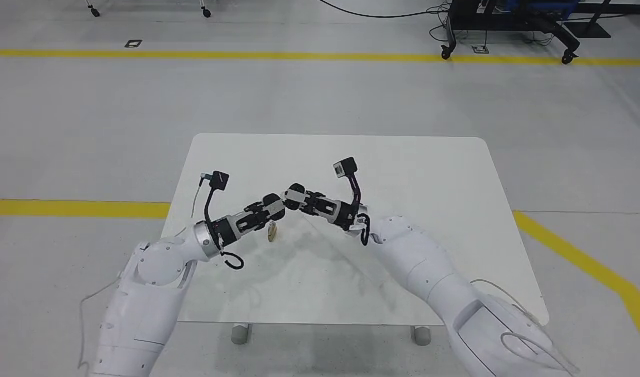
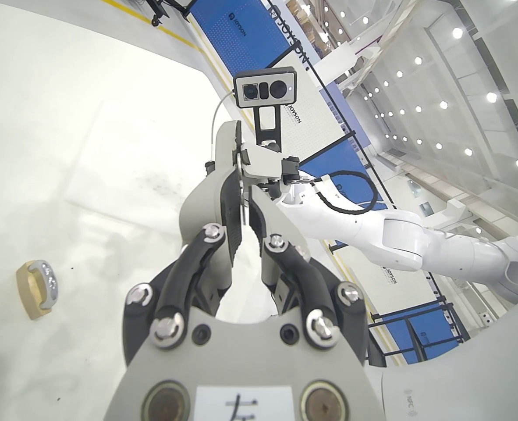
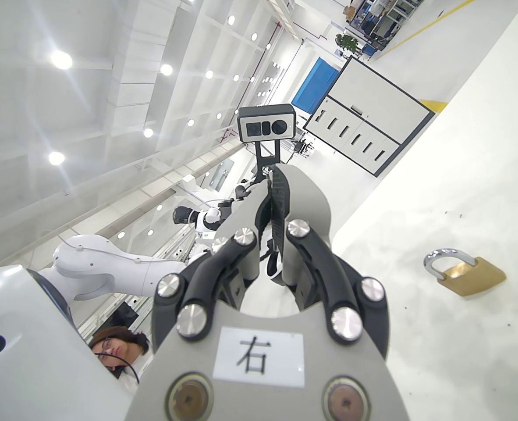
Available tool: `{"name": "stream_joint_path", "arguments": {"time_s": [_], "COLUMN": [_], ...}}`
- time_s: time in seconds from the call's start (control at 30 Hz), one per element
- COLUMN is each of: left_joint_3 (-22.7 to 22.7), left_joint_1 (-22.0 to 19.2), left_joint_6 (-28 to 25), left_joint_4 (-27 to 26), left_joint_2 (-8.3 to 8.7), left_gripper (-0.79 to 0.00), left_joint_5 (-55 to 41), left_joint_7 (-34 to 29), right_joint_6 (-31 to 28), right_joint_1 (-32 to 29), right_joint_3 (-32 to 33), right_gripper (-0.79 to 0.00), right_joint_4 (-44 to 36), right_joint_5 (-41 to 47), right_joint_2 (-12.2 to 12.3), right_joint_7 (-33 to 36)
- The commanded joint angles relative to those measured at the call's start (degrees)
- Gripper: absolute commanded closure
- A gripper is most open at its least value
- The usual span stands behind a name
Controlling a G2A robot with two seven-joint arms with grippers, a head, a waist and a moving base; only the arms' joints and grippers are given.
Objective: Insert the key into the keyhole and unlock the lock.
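Top view: the left gripper (image 1: pixel 268 208) and right gripper (image 1: pixel 298 197) meet tip to tip at frame centre over the white table (image 1: pixel 430 177). The small brass padlock (image 1: pixel 271 233) lies just below them.

Left wrist view: the left gripper is clamped on what looks like a thin silver key (image 2: pixel 240 166). The padlock sits lower left.

Right wrist view: the right gripper's fingers are pressed together. The padlock lies flat at right.

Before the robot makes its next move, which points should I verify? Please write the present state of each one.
1. Key in the left claw: ok; it is clamped there.
2. Right claw gripping the key too: cannot tell; it is shut, but the contact is hidden.
3. Padlock lying on the table, apart from both claws: ok.
4. Padlock held steady for insertion: not ok; nothing holds it.
5. Keyhole direction: cannot tell.
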Motion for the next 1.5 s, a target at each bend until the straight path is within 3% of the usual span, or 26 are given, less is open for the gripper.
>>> {"name": "stream_joint_path", "arguments": {"time_s": [0.0,0.4,0.43,0.47,1.17,1.33,1.47], "left_joint_3": [0.0,-0.09,-0.09,-0.06,-0.19,0.32,0.37], "left_joint_1": [-0.01,-0.25,-0.28,-0.35,0.05,0.18,-1.49], "left_joint_6": [0.47,2.55,2.6,1.9,0.69,3.98,12.08], "left_joint_4": [0.05,0.05,0.04,-0.31,-1.07,-1.31,0.9], "left_joint_2": [0.11,0.58,0.62,0.66,0.95,1.03,1.37], "left_gripper": [0.0,0.0,0.0,0.0,0.0,0.0,0.0], "left_joint_5": [0.32,0.42,0.39,0.39,2.93,-1.05,-11.27], "left_joint_7": [0.47,3.27,3.35,3.28,4.1,2.57,-7.31], "right_joint_6": [-0.07,-0.66,-0.55,-0.55,-0.13,0.92,4.19], "right_joint_1": [0.01,0.02,0.04,0.07,0.01,-0.35,-2.02], "right_joint_3": [0.06,0.75,0.8,0.86,1.43,1.97,4.21], "right_gripper": [0.0,0.0,-0.062,-0.785,-0.785,-0.785,-0.785], "right_joint_4": [0.12,0.32,0.33,0.29,0.39,-0.39,-3.9], "right_joint_5": [-0.21,-1.32,-1.44,-1.57,-1.19,-1.97,0.26], "right_joint_2": [-0.05,0.0,0.05,0.09,0.29,0.59,1.9], "right_joint_7": [-0.07,-0.66,-0.55,-0.55,-0.3,-1.77,0.42]}}
